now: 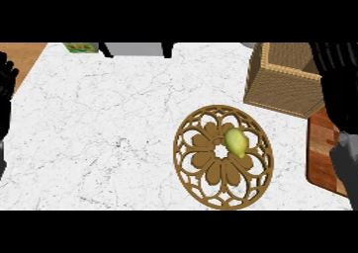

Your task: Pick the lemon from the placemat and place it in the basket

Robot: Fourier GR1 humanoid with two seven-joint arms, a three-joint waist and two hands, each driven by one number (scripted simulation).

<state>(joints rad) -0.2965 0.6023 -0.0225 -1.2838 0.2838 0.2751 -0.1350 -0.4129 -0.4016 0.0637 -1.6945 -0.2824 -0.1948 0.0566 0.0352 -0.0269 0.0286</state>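
Both open, bring your right robot hand point(341, 79) down over the lemon point(237, 142) on the placemat point(197, 173); leave the left robot hand point(2, 84) resting.

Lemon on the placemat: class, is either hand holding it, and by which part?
Nothing is held. The lemon lies free on the placemat; left hand and right hand rest open at the edges.
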